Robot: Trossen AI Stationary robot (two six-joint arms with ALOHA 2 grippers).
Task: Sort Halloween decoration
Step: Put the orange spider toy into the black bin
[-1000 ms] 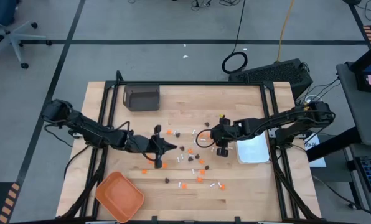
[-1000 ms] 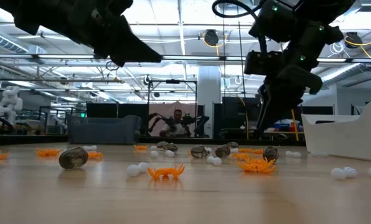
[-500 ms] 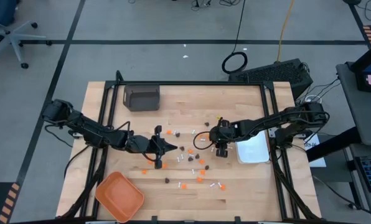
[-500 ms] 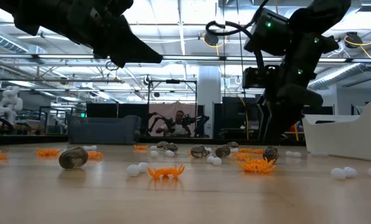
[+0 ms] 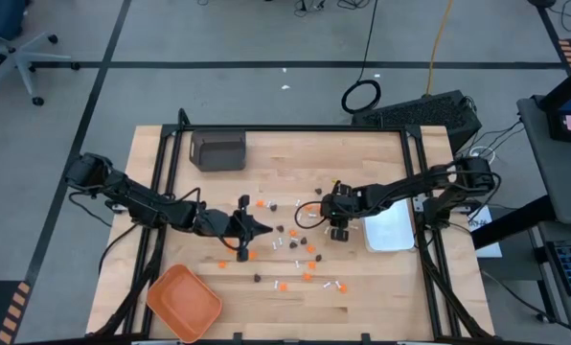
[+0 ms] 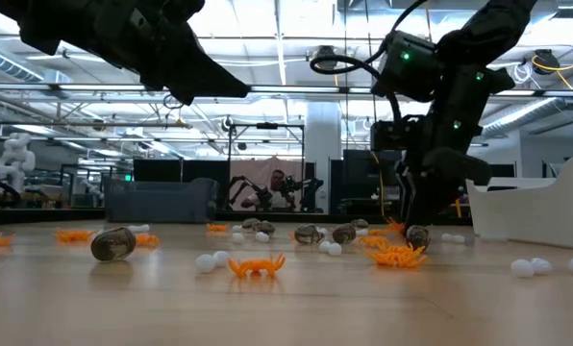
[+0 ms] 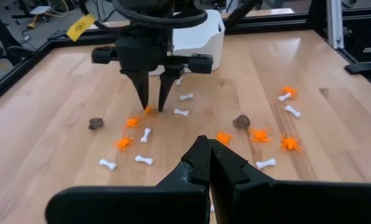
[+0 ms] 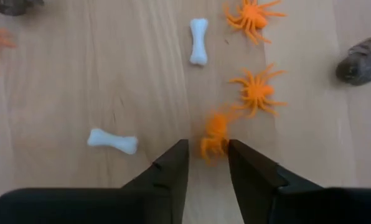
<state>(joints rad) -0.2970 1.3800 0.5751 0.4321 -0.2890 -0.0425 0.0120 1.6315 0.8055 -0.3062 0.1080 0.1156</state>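
An orange spider [image 8: 214, 138] lies between the narrowly parted fingers of the right pincer [image 8: 207, 163], at their tips.

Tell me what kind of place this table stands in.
Probably a robotics lab or workshop. The low view shows an open hall with ceiling trusses and strip lights, more robot rigs at the back. The high view shows taped lines on the floor, an office chair and loose cables.

Two dark jointed arms [image 5: 142, 203], looped black cables, tapered fingers [image 8: 170, 168]
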